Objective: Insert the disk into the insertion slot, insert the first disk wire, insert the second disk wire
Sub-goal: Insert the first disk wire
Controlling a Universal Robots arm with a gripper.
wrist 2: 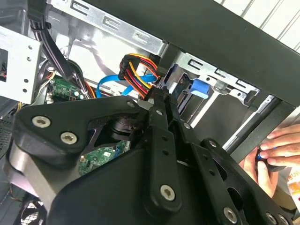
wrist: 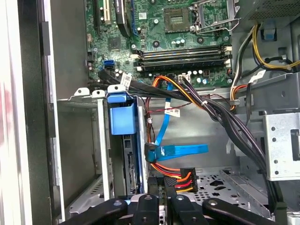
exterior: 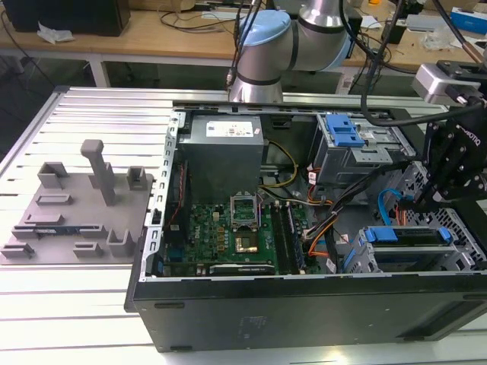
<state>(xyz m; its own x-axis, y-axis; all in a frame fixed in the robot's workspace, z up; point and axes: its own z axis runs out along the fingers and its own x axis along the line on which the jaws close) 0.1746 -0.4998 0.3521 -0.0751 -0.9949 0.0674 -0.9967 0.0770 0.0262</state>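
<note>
The disk (exterior: 411, 237) lies inside the insertion slot (exterior: 464, 245), a perforated grey cage at the case's front corner, on the exterior view's right. Its blue carrier tab (wrist: 123, 117) faces the motherboard. My gripper (wrist: 162, 182) hangs just behind the disk's rear edge (wrist: 132, 165), shut on the plug of a disk wire with red, orange and yellow strands (wrist: 180, 175). The same plug (wrist 2: 137, 70) sits at the fingertips (wrist 2: 161, 101). A flat blue disk wire (wrist: 180, 151) ends in a black plug (wrist: 150, 153) close to the disk; whether it is seated I cannot tell.
The motherboard (exterior: 228, 228) and grey power supply (exterior: 224, 152) fill the case's left half. An upper bay with a blue latch (exterior: 342, 131) stands behind. Black cable bundles (wrist: 220, 117) cross near the gripper. A grey fixture plate (exterior: 72, 209) lies outside. A person's hand (wrist 2: 274, 150) is beside the case.
</note>
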